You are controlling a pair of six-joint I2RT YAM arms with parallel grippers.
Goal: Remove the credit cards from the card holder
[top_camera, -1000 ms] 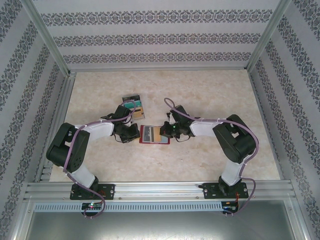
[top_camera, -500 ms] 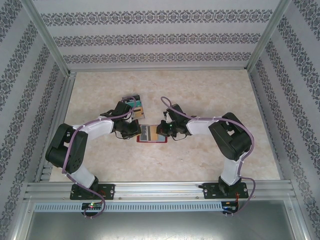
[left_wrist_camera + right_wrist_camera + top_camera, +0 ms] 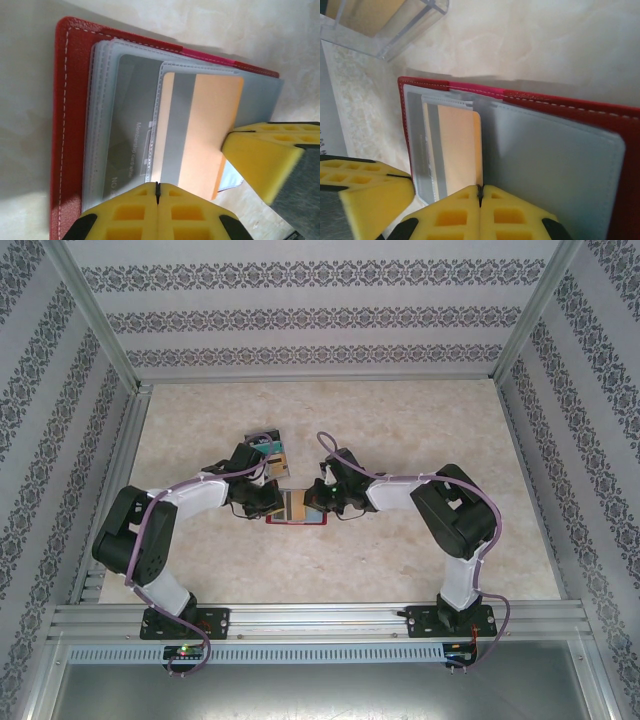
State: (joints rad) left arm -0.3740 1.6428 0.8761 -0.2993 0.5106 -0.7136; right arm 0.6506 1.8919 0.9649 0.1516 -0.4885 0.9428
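Observation:
The red card holder [image 3: 297,510] lies open on the table between both arms. Its grey-blue plastic sleeves face up in the left wrist view, inside the red cover [image 3: 70,125]. An orange credit card [image 3: 210,130] with a grey stripe sticks partway out of a sleeve, over a grey membership card [image 3: 132,135]. My left gripper [image 3: 158,186] is shut, its tips resting on the sleeves at the holder's left side [image 3: 272,502]. My right gripper [image 3: 480,189] is shut, with its tips at the exposed edge of the orange card [image 3: 457,150]. Whether it pinches the card is unclear.
A fanned pile of teal, tan and dark cards [image 3: 268,450] lies just behind the left gripper, and a clear plastic piece [image 3: 385,25] shows at the top left of the right wrist view. Aluminium rails and patterned walls enclose the table.
The right gripper has moved left toward the holder's middle. The holder has slid a little to the left. The left gripper stays at its left side, and both grippers stay shut.

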